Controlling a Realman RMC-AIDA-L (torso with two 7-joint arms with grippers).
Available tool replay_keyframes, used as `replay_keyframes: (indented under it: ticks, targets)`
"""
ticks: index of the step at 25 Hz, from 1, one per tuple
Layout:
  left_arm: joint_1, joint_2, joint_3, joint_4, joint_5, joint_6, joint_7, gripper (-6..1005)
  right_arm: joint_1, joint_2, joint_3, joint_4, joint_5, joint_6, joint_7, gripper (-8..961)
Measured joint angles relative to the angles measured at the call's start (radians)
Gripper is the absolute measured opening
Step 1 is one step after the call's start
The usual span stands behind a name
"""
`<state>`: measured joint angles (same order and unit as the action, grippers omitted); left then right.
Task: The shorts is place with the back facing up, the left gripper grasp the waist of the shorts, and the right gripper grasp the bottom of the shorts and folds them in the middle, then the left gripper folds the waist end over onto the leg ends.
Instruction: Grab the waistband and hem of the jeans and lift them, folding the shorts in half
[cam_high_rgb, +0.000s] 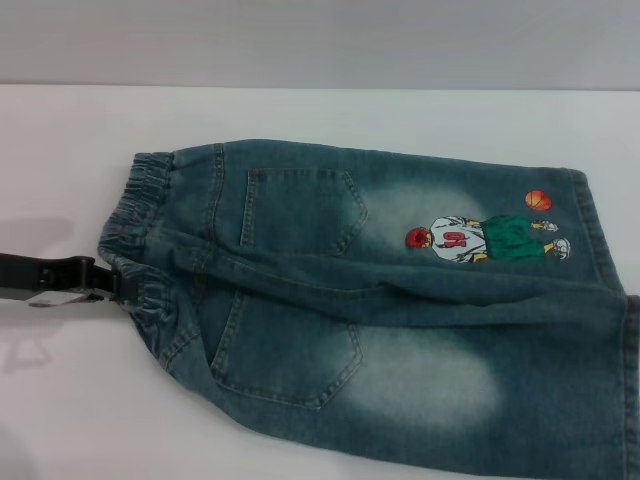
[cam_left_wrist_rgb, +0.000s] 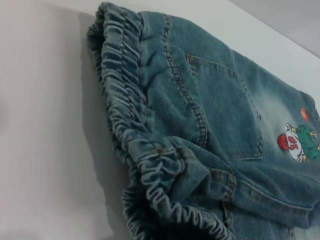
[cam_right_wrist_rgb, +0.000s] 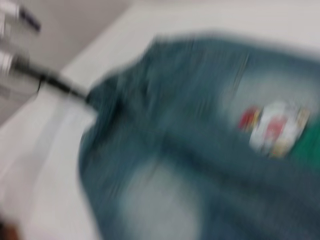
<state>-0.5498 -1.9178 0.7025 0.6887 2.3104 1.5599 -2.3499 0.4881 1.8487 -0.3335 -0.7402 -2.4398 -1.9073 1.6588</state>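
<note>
The faded blue denim shorts (cam_high_rgb: 380, 300) lie flat, back up, both back pockets showing. The gathered waist (cam_high_rgb: 135, 200) is at the left. The leg ends (cam_high_rgb: 600, 250) are at the right, beside the embroidered player (cam_high_rgb: 485, 240) and orange ball. My left gripper (cam_high_rgb: 118, 285) reaches in low from the left, its jaws closed on the middle of the waistband. The left wrist view shows the ruffled waist (cam_left_wrist_rgb: 125, 100) close up, slightly raised. The blurred right wrist view takes in the shorts (cam_right_wrist_rgb: 190, 150) and the left gripper (cam_right_wrist_rgb: 82, 94) at the waist edge. My right gripper is out of view.
The shorts rest on a white table (cam_high_rgb: 320, 115) whose far edge meets a grey wall. The lower leg runs off the right and bottom of the head view. A raised crease runs lengthwise between the two legs.
</note>
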Motion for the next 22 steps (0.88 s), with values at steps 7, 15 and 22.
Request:
replay_keyframes:
  ticks: [7, 15, 22]
  targets:
    - [-0.001, -0.004, -0.001, 0.0, -0.001, -0.016, 0.002, 40, 0.003, 0.023, 0.027, -0.035, 0.283, 0.13, -0.007, 558]
    - [0.001, -0.006, -0.002, 0.0, 0.0, -0.029, 0.003, 40, 0.009, 0.078, 0.028, -0.016, 0.522, 0.299, -0.015, 558]
    - [0.006, -0.006, -0.008, 0.0, 0.0, -0.032, 0.003, 40, 0.001, 0.157, 0.029, -0.129, 0.59, 0.428, -0.064, 558]
